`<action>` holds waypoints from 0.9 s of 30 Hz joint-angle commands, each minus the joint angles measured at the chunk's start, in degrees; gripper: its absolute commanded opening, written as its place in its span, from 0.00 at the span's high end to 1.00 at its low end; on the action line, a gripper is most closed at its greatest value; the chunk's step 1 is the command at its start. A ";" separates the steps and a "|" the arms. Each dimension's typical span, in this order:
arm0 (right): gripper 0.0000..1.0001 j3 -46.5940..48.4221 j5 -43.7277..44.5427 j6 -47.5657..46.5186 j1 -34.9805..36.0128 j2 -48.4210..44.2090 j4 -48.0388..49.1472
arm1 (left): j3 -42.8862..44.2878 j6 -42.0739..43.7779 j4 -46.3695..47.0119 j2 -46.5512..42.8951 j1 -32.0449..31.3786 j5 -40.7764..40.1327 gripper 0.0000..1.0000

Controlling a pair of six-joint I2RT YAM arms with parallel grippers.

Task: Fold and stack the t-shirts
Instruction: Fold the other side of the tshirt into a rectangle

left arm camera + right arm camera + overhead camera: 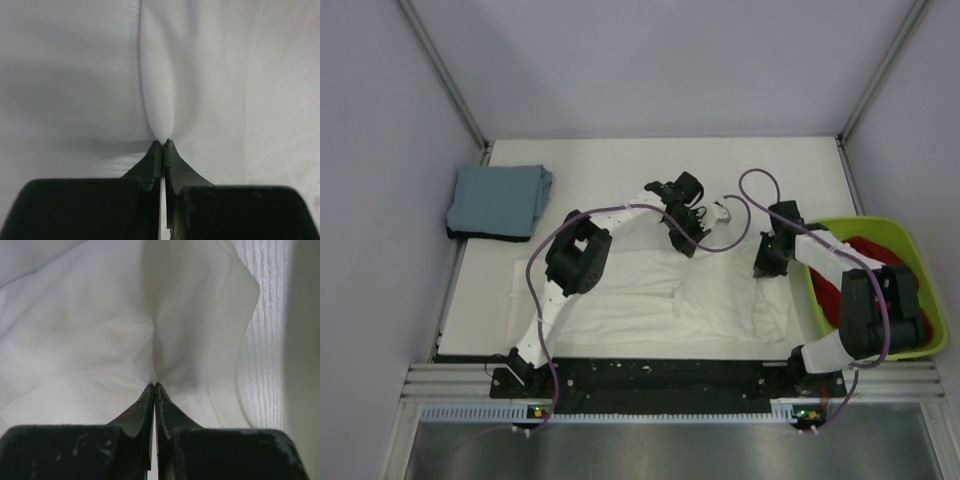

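GRIP: left gripper (162, 143) and right gripper (155, 385) each pinching white shirt (620, 300) | AXIS: shirt runs left-right, bulk lying near-side and leftward of both

This is a robotics lab cell, not a home or shop. Plain pale wall panels (380, 200) box in a white desk (620, 165), framed by bare aluminium posts (445, 75) at the back corners. Along the near edge runs a slotted aluminium rail (450, 380) with a black base plate (650, 375). Bolted there are a left arm (545, 315) and a right arm (868, 310), with purple cables (620, 208) looping off them.
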 commanded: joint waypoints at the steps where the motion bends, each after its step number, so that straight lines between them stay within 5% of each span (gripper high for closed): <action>1: 1.00 0.50 1.64 1.27 -0.69 -3.12 -3.84 | 0.11 -2.30 -4.86 4.12 -0.13 -2.75 1.00; 7: 1.00 -2.05 0.06 2.15 -2.71 -5.93 -5.78 | -0.59 -8.81 -2.06 2.72 1.10 -7.31 1.00; 21: 1.00 -3.72 -0.11 2.59 -5.09 -4.79 -5.69 | -2.88 -6.97 0.50 0.70 1.55 -7.32 1.00; 27: 0.73 3.91 -1.88 1.19 -1.94 -8.03 -5.78 | -4.28 -4.51 1.64 -1.06 1.55 -2.31 1.00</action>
